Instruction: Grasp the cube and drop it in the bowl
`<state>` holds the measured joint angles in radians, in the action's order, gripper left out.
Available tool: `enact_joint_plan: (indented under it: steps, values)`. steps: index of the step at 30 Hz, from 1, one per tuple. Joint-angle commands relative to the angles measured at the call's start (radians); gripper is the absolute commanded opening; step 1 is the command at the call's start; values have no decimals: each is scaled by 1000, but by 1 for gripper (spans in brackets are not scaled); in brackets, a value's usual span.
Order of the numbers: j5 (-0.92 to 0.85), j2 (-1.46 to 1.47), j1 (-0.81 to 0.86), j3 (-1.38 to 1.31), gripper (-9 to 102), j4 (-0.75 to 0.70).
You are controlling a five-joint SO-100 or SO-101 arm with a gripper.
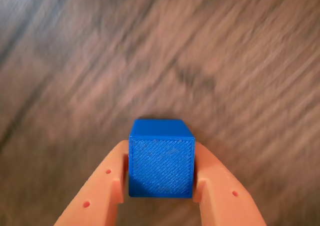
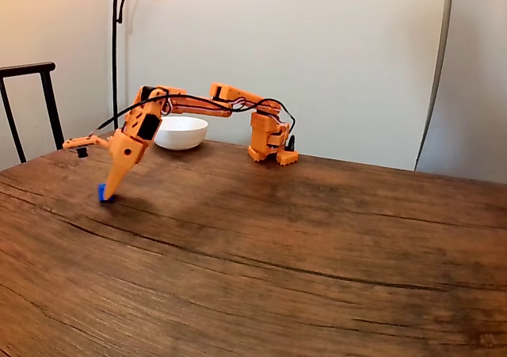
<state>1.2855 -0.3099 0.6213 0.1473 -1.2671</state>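
I've got the big wooden table filling the fixed view, and my orange arm arches from its base near the far edge out toward nine o'clock. The white bowl sits on the table behind the arm, well apart from the working end. The gripper points steeply down at the wood, and in the wrist view it comes in from six o'clock with both orange fingers closed snugly against the sides of the blue cube, so I'd call that a firm pinch. The cube is right at the tabletop; whether it's lifted clear I can't tell. From the cube, the bowl lies up toward two o'clock in the fixed view, so I reckon the carry needs a lift, then a swing back that way.
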Motion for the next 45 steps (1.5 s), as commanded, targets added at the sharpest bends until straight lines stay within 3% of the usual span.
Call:
enact_joint_plan:
  steps: [1, 12, 20, 37, 45]
  values:
    - [34, -34, 18, -98, 5, -135]
    - [152, -46, 34, -402, 5, -373]
    - [233, -199, 46, -402, 5, -488]
    - [362, -379, 135, -393, 5, -497]
    - [377, -598, 195, -41, 5, -497]
